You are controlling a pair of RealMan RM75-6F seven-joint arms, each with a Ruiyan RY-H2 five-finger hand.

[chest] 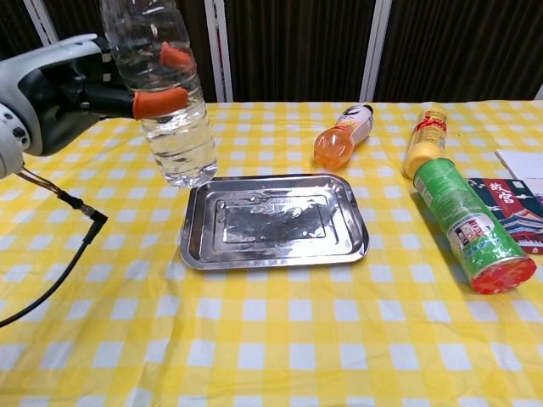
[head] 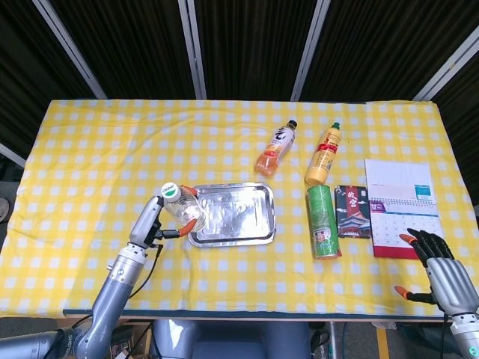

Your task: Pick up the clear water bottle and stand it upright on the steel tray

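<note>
The left hand (chest: 64,89) grips the clear water bottle (chest: 165,97) near upright, orange-tipped fingers (chest: 161,102) wrapped round its middle, its base hanging above the far-left corner of the steel tray (chest: 271,222) and its top cut off by the frame edge. The tray lies flat on the yellow checked table (chest: 254,339), with a dark cable (chest: 59,254) trailing from the arm across the cloth at left. Beyond and to the right lie an orange drink bottle (chest: 339,137), a yellow bottle (chest: 424,140), a green can (chest: 471,225) on its side and a dark printed packet (chest: 513,203) touching the can.
</note>
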